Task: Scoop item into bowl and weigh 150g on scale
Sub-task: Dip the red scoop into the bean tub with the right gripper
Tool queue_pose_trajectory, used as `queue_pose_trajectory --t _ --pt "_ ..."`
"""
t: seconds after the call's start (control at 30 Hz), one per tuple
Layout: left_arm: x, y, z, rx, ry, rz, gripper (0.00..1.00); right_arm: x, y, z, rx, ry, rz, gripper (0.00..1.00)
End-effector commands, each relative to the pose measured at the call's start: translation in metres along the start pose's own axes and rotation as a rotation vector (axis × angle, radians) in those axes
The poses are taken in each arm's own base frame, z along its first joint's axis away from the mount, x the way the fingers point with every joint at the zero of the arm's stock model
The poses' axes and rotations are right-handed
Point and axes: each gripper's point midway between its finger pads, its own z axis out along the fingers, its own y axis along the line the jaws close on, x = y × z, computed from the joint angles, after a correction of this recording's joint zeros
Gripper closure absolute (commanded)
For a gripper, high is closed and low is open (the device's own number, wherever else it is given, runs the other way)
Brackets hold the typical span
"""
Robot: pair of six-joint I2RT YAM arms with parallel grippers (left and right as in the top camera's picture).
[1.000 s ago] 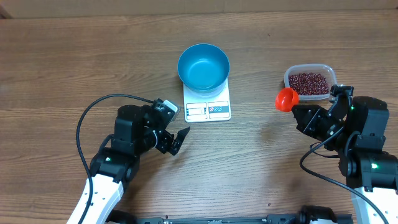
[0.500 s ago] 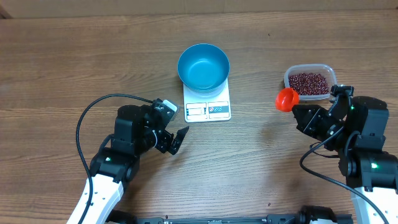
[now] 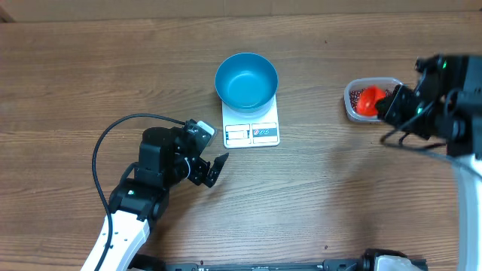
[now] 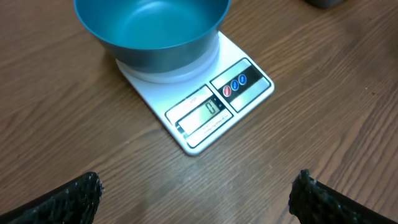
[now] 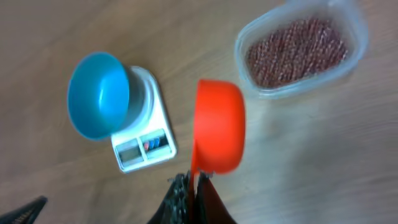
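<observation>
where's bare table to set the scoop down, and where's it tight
Bare wood: the stretch between the scale and the bean tub, the whole left side of the table past the bowl, and the front middle between the arms. Tight: over the tub, where the right gripper holds the scoop, and beside the open left gripper near the scale.

Blurred frame from the wrist: at 6 o'clock the right gripper [image 5: 194,186] pinches the thin handle of an orange-red scoop [image 5: 217,134], its cup filling the centre of the picture. At 1 o'clock a clear plastic tub [image 5: 356,34] holds a bed of dark red beans [image 5: 295,53], just beside the cup but apart from it. At 9 o'clock a light blue bowl [image 5: 98,94] sits on a white scale [image 5: 146,140], display panel towards 6 o'clock, on a wooden table [image 5: 311,162].
</observation>
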Motion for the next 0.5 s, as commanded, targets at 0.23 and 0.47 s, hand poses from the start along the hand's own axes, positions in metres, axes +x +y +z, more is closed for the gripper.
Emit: queue_pose_trajectory --t 0.23,0.47 --pt "0.001 0.002 0.001 -0.005 0.004 -0.014 0.00 -0.086 -0.045 0.030 0.314 -0.145 -0.080 0.96" --pt "0.001 0.002 0.001 -0.005 0.004 -0.014 0.00 -0.087 -0.077 0.063 0.375 -0.031 -0.200 0.96"
